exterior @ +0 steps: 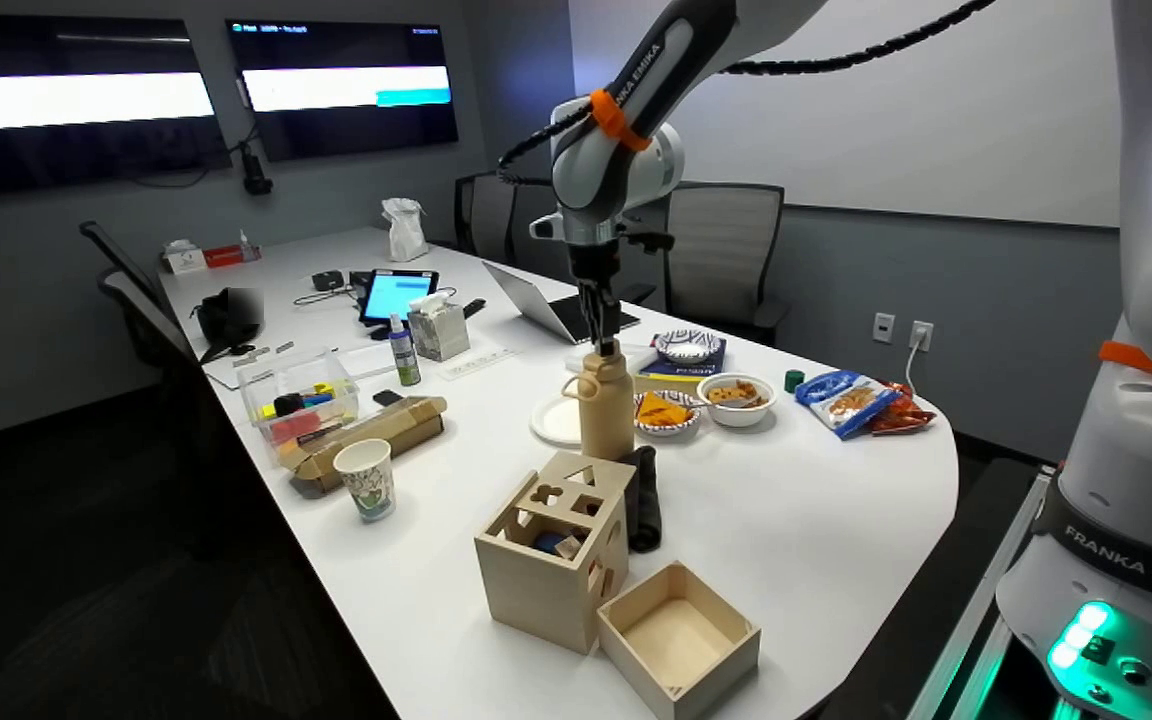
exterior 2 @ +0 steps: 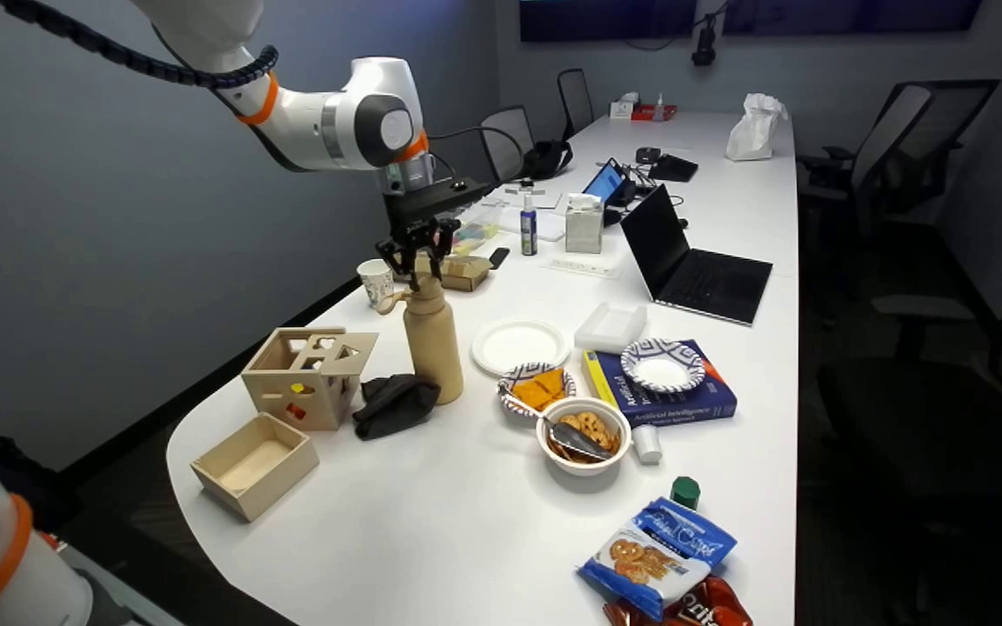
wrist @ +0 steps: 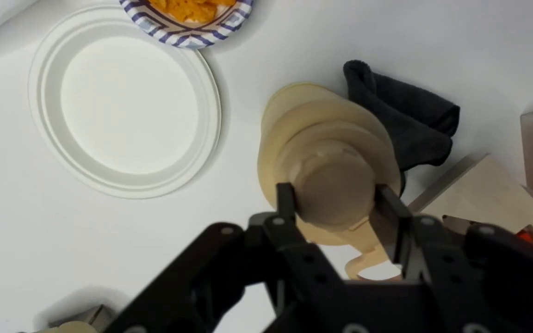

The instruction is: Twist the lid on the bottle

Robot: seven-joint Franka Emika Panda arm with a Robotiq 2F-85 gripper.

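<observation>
The cream bottle [exterior: 608,425] stands upright on the white table, with a loop handle near its top. It also shows in an exterior view [exterior 2: 434,352] and from above in the wrist view [wrist: 288,108]. The round cream lid [wrist: 336,194] sits at the bottle's top. My gripper [wrist: 334,189] is directly above the bottle, pointing down. Its two black fingers stand on opposite sides of the lid and appear to touch it. In an exterior view the gripper [exterior 2: 425,278] meets the bottle's top. The lid's threads and seam are hidden.
A wooden shape box [exterior: 556,590], an open wooden tray [exterior: 681,640] and a dark cloth [exterior 2: 397,404] lie close by the bottle. A white plate [exterior 2: 519,347], a bowl of chips [exterior 2: 538,387] and a bowl of pretzels [exterior 2: 584,435] stand on its other side.
</observation>
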